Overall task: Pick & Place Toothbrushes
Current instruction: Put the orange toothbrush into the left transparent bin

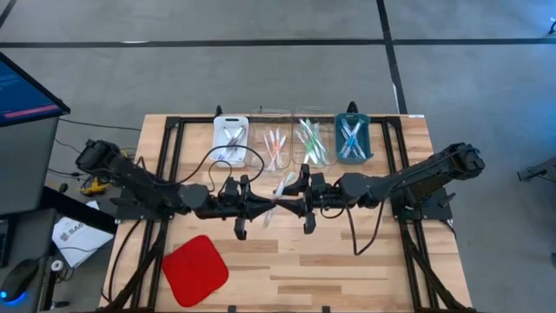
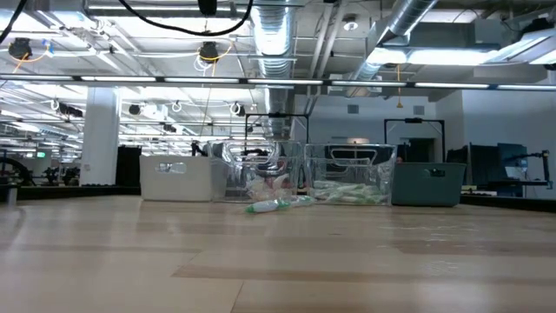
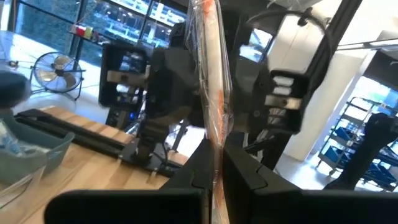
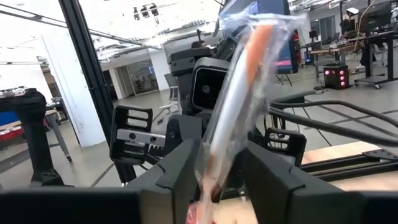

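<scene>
Between both grippers, a clear-wrapped, orange-accented toothbrush (image 4: 239, 99) stands upright.

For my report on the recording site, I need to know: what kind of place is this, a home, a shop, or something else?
It looks like a robotics lab or workshop in an industrial building. The low view shows exposed ceiling ducts and pipes, the wooden table sits in a black metal frame on a concrete floor, and a monitor stands beside it.

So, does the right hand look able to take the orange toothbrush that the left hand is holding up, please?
Probably yes: the orange toothbrush already stands between the right hand's fingers, with the left hand shut on its other end.
</scene>
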Tool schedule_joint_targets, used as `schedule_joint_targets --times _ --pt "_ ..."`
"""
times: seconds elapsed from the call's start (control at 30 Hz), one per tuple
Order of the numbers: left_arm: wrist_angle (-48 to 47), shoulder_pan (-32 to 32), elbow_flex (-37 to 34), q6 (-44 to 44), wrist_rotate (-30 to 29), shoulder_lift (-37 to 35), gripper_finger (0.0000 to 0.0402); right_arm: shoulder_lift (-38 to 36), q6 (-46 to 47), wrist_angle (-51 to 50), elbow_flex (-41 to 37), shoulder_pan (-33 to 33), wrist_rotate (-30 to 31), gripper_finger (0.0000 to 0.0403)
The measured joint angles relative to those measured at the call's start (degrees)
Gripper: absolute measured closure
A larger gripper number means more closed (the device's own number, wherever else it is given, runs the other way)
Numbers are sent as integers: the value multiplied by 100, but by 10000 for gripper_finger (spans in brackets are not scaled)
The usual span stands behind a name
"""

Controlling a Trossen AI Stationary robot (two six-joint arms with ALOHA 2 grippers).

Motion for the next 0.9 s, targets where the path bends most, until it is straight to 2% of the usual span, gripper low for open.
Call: schedule_joint_targets --times 0.53,0.73,0.9 --pt "-30 95 -4 -48 -82 123 390 -4 66 -260 2 2 -2 384" --pt "-56 106 -10 -107 391 120 352 -3 201 -506 9 -33 -27 381" --pt "-373 24 -10 184 423 2 300 0 214 -621 0 -35 -44 383"
